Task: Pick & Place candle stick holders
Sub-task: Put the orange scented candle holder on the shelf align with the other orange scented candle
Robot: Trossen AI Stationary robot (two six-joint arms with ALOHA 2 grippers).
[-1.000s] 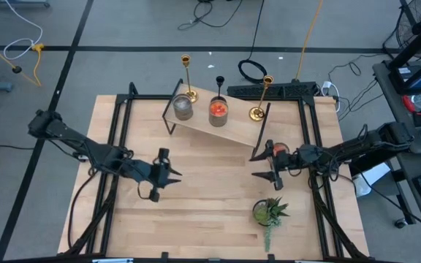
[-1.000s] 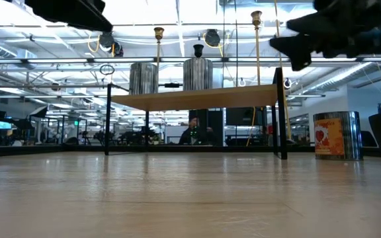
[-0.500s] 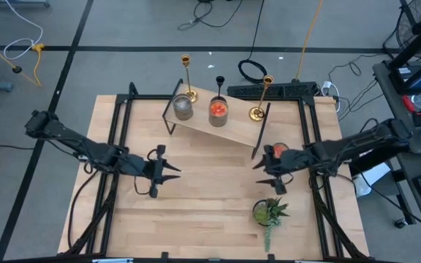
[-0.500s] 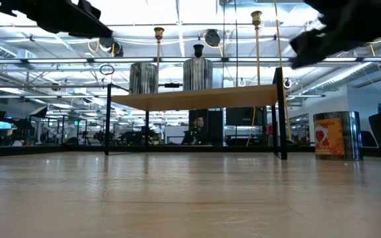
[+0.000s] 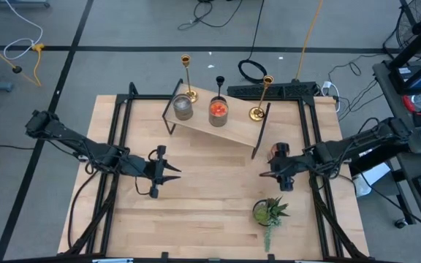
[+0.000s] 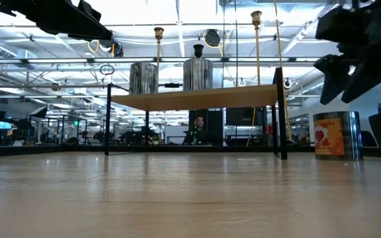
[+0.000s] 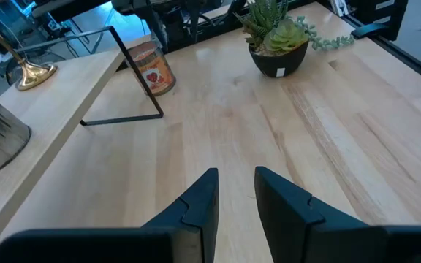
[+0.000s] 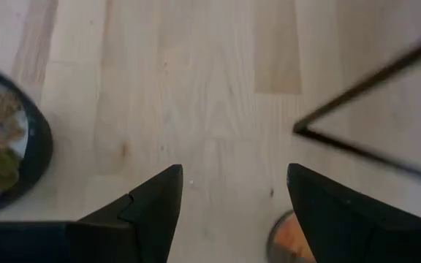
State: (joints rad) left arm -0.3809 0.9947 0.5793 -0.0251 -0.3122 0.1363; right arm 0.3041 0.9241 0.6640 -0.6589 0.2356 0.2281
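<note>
Two tall gold candlesticks (image 5: 186, 76) (image 5: 262, 96), a short black one (image 5: 220, 82), a grey cup (image 5: 183, 107) and an orange-red cup (image 5: 218, 110) stand on a low wooden shelf (image 5: 229, 131) at the table's far middle. Another orange-red cup (image 5: 279, 149) (image 6: 336, 135) stands on the table by the shelf's right leg. My right gripper (image 5: 272, 174) (image 8: 232, 197) hangs open just on the near side of that cup, fingers pointing down, touching nothing. My left gripper (image 5: 175, 173) (image 7: 234, 193) is narrowly open and empty over the table's left middle.
A green potted plant (image 5: 269, 212) (image 7: 278, 44) stands near the front right, close to my right gripper. The shelf's black wire legs (image 5: 258, 142) (image 6: 282, 112) stand beside the cup on the table. Bare wood (image 5: 210, 190) lies between the two grippers.
My right gripper has drawn back a little toward the table's right edge and tipped its fingers from level to pointing down at the table, staying open. The candlesticks and cups have stayed where they were.
</note>
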